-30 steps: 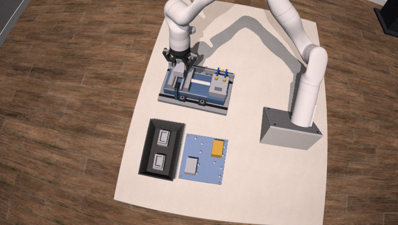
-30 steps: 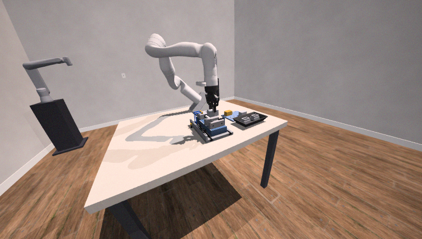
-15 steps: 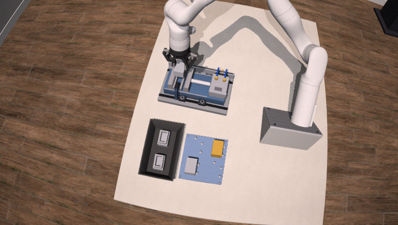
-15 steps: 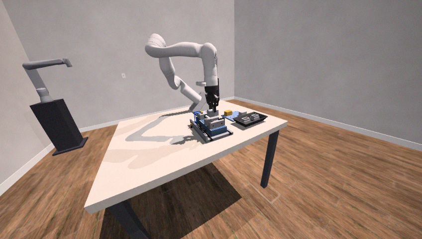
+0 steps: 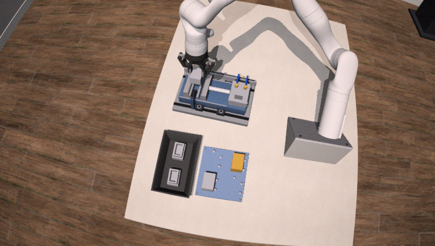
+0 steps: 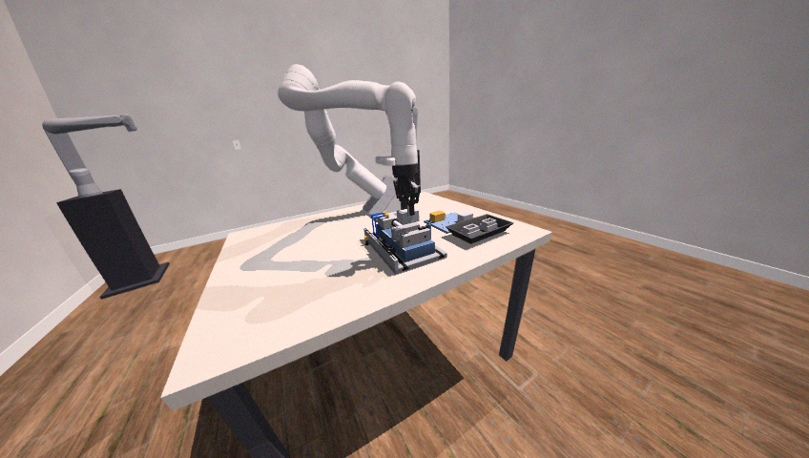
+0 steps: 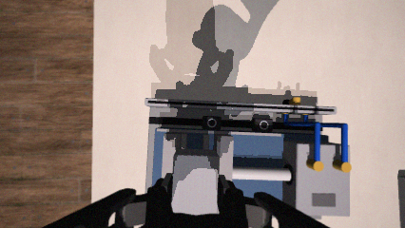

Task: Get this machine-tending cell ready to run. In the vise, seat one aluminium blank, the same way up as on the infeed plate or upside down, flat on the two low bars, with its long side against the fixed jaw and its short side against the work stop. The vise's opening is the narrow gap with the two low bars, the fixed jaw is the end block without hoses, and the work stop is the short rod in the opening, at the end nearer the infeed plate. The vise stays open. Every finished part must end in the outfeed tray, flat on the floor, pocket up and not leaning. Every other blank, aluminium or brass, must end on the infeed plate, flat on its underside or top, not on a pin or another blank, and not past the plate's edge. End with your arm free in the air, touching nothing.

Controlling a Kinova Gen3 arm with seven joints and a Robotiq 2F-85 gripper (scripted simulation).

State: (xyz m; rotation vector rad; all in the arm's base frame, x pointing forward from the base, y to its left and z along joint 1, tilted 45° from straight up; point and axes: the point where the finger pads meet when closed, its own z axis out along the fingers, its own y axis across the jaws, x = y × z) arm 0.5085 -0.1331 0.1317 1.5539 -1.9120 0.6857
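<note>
We have our gripper (image 5: 196,68) clamped on a grey aluminium block (image 5: 195,77), holding it at the far left end of the vise (image 5: 213,94), over the narrow gap beside the block that carries no hoses. In the wrist view the block (image 7: 197,182) sits between our dark fingers, with the vise's white rod (image 7: 261,174) and the hose end to its right. We judge the step in hand to be seating this block in the vise; whether it already rests on the low bars we cannot tell. The black tray (image 5: 158,170) holds two pocketed parts (image 5: 179,150), both lying flat, so that side looks settled. A second grey block (image 5: 209,181) and a yellow brass block (image 5: 237,162) lie flat on the blue plate (image 5: 224,195). Next we need to lower the block level, press its long side to the fixed block and its short end against the stop, then let go and lift away.
</note>
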